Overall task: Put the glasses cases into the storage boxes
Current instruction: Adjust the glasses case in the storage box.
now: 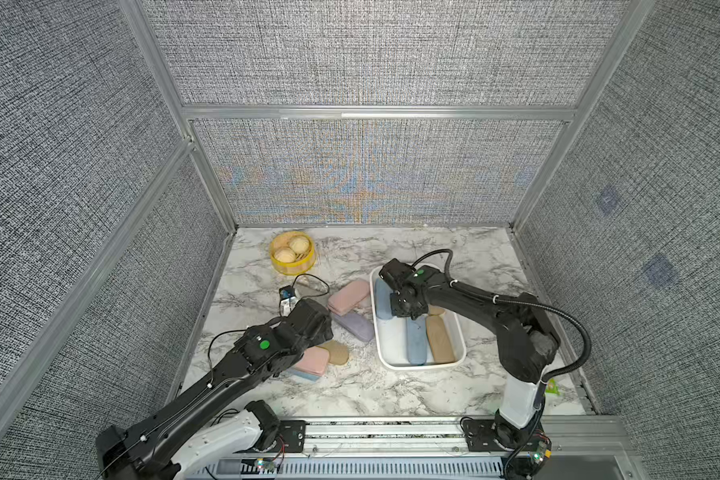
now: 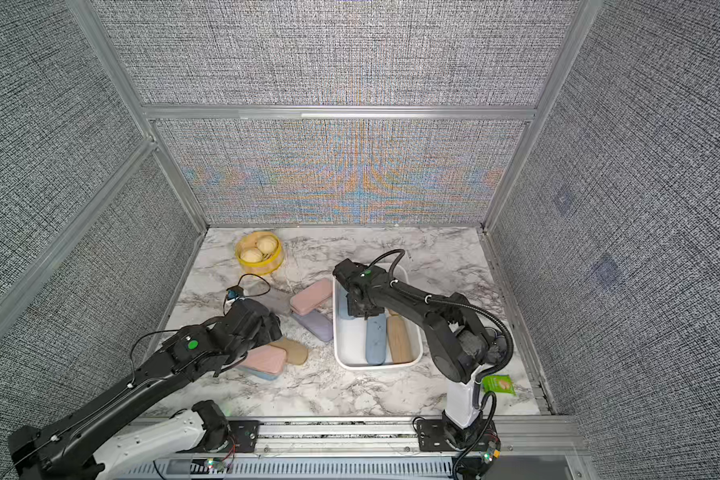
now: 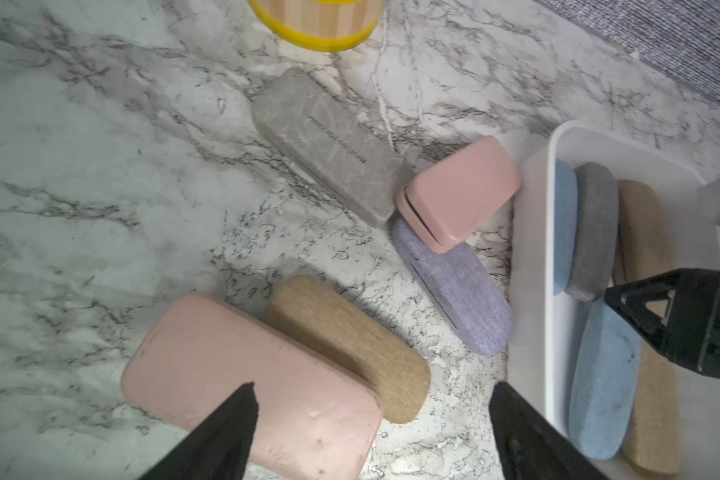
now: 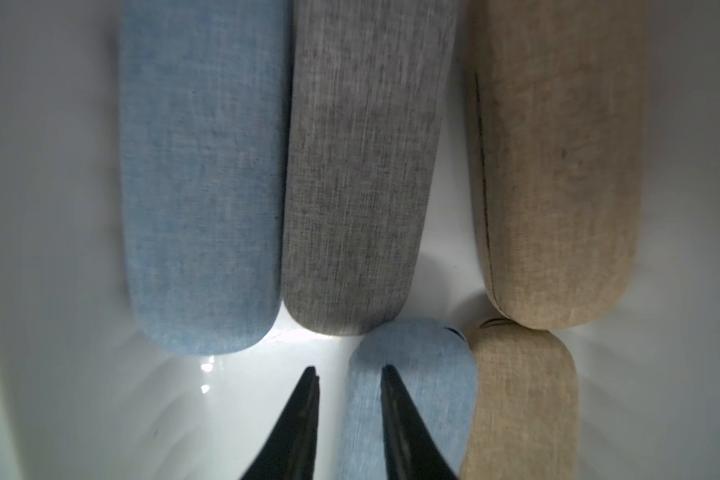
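Left arm (image 1: 208,386) reaches low from the near-left base, forward over the table (image 1: 350,395), wrist pitched down. Left gripper (image 3: 373,386) is released, jaws spread wide and empty, hovering above the near pink case (image 3: 225,374), which overlaps the loose tan case (image 3: 350,345).

Right arm (image 1: 474,299) rises from the near-right base with the elbow high. Its forearm angles back-left and the wrist dips into the white bin (image 1: 422,367). Right gripper (image 4: 348,372) is clenched narrow, grasping nothing, tips over the bin floor by the front blue case (image 4: 433,395).

Five cases lie in the bin: front blue case and front tan case (image 4: 524,407), then back blue case (image 4: 202,187), back grey case (image 4: 362,178) and back tan case (image 4: 553,166).

On the table left of the bin lies the lavender case (image 3: 454,291), with the second pink case (image 3: 460,193) resting on its far end and the marbled grey case (image 3: 329,145) just beside. Yellow basket (image 1: 292,253) is farthest.
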`<act>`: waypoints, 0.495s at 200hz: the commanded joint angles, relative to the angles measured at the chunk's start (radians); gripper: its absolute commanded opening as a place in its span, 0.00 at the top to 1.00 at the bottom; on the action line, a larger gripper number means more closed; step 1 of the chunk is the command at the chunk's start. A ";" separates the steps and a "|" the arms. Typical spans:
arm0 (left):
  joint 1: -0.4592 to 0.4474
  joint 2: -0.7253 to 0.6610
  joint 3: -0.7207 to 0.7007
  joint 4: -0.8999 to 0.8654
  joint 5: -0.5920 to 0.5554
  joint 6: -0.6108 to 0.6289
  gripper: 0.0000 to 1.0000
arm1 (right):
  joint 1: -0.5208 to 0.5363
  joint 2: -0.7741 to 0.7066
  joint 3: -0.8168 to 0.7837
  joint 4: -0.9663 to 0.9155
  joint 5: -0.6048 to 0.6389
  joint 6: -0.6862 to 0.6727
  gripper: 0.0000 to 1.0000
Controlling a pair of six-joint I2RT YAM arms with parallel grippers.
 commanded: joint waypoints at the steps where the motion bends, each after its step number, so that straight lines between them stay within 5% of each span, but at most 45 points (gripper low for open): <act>1: 0.026 -0.017 -0.012 -0.025 0.016 -0.008 0.06 | 0.003 0.003 -0.026 0.029 0.001 -0.012 0.74; 51: 0.044 0.048 0.026 -0.029 0.048 0.041 0.05 | 0.036 0.008 -0.036 0.011 -0.006 -0.008 0.76; 99: 0.062 0.053 0.029 -0.031 0.061 0.032 0.05 | 0.031 0.062 0.126 -0.105 0.045 -0.012 0.75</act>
